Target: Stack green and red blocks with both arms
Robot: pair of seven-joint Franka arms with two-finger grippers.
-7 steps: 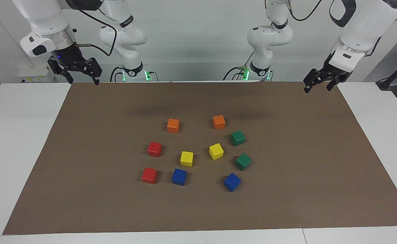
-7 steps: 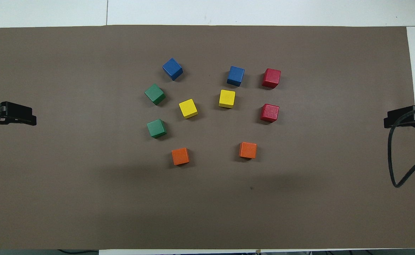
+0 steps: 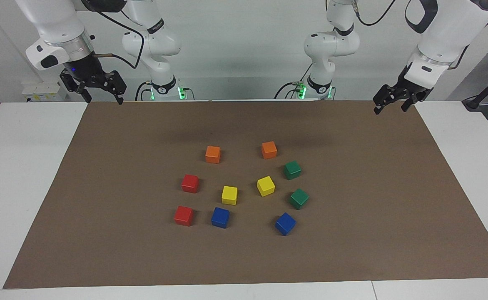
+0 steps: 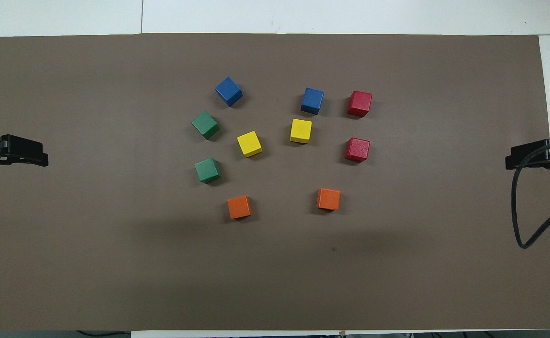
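Left tool: your left tool (image 3: 387, 105) hangs open and empty over the brown mat's (image 3: 352, 250) edge at the left arm's end of the surface, well apart from every cube.
Right tool: your right tool (image 3: 100, 99) hangs open and empty too, over the mat's edge at the right arm's end.
Green blocks: the two dark green glossy cubes sit toward the left arm's end of the cluster, one (image 3: 292, 170) nearer to the robots, the other (image 3: 299, 198) farther, a clear gap between them.
Red blocks: the two bright red glossy cubes sit toward the right arm's end, one (image 3: 190, 183) nearer to the robots, the other (image 3: 183, 216) farther.
Neighbours: two orange cubes (image 3: 212, 154), two yellow cubes (image 3: 265, 186) and two blue cubes (image 3: 285, 223) share the cluster; a yellow one lies near the green pair, a blue one (image 3: 220, 217) beside the farther red.
Step in hand: nothing is stacked yet, so you are likely at the first reach.
Doing it well: the green cubes sit turned on the mat, so rotate the left tool to meet flat faces before you descend.
Doing it well: come straight down over the cube's centre and keep clear of the yellow and blue neighbours.
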